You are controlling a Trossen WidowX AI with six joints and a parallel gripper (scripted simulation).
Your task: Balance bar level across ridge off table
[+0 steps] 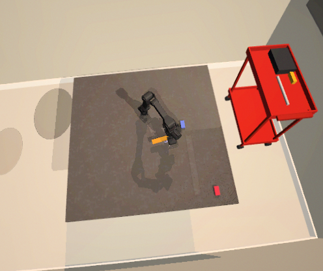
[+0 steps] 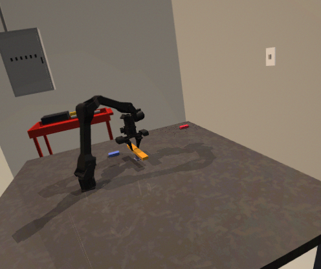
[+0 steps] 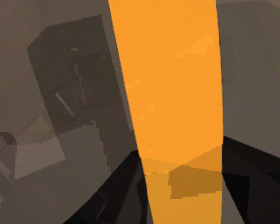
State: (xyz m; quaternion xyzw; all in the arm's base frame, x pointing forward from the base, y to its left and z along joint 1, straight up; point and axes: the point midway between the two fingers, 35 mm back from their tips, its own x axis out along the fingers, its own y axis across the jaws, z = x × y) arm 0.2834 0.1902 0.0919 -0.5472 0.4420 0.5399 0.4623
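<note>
The pincer (image 1: 167, 143) (image 2: 135, 147) (image 3: 182, 167) is closed on the orange bar (image 1: 159, 140) (image 2: 138, 152) (image 3: 171, 85), pointing down over the table (image 1: 111, 182) (image 2: 188, 207) (image 3: 251, 60). Just below it, a small pale bluish piece (image 1: 166, 141) (image 2: 137, 158) shows under the bar; whether they touch, I cannot tell. Near the pincer lies a blue block (image 1: 182, 124) (image 2: 114, 154); a red block (image 1: 217, 190) (image 2: 184, 127) lies well apart from it.

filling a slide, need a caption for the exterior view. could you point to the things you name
Hand (image 2: 134, 148) gripping an orange bar (image 2: 140, 153) above a dark tabletop (image 2: 208, 207)
</note>
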